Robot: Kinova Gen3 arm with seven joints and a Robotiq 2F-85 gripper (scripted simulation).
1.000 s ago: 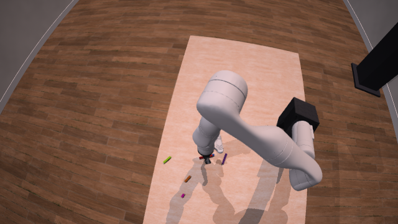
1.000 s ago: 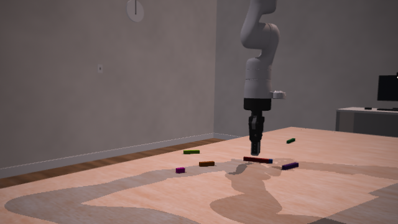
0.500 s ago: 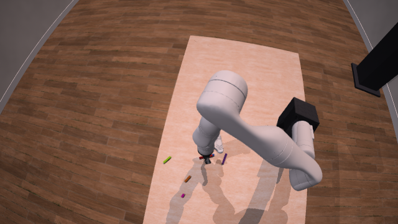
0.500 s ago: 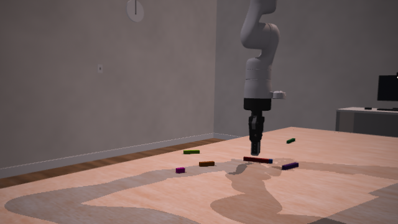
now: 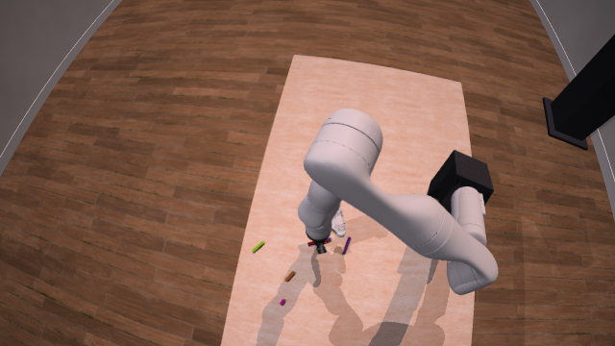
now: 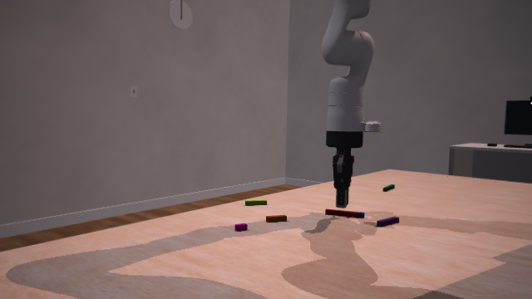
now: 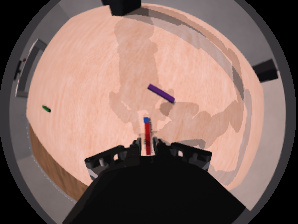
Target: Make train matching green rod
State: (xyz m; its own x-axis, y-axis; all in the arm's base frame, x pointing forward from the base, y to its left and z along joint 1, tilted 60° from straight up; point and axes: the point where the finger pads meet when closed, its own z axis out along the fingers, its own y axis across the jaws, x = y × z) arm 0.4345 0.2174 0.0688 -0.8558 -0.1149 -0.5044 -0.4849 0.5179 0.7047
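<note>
Beneath everything, we see the wooden floor (image 5: pixel 144 144) (image 6: pixel 41 237) (image 7: pixel 50 165), the widest thing around us. Next comes the pale tabletop (image 5: pixel 375 96) (image 6: pixel 416 257) (image 7: pixel 80 75), with the white arm (image 5: pixel 346 159) (image 6: pixel 347 104) reaching over it. Our gripper (image 5: pixel 321 250) (image 6: pixel 342 206) (image 7: pixel 147 142) points down just above the red rod, its fingers a little apart and nothing between them.

Of the rods, our longest is the green rod (image 6: pixel 388 188) (image 7: pixel 46 108), the measure for the train, lying well apart from the others. Then we have the red rod (image 5: pixel 311 243) (image 6: pixel 342 213) (image 7: pixel 148 137), flat under the fingers and in line with the blue rod at one end. The purple rod (image 5: pixel 347 245) (image 6: pixel 387 221) (image 7: pixel 161 93) lies near that blue end, set at an angle and not touching. Well off on the other side we find the lime rod (image 5: pixel 258 247) (image 6: pixel 256 203), then the orange rod (image 5: pixel 290 276) (image 6: pixel 276 218), then the stubby magenta rod (image 5: pixel 282 302) (image 6: pixel 241 227), each by itself. Smallest is the blue rod (image 5: pixel 330 239) (image 6: pixel 362 215) (image 7: pixel 146 120), touching or almost touching the red one's end; together they match the green in length by their colours.
</note>
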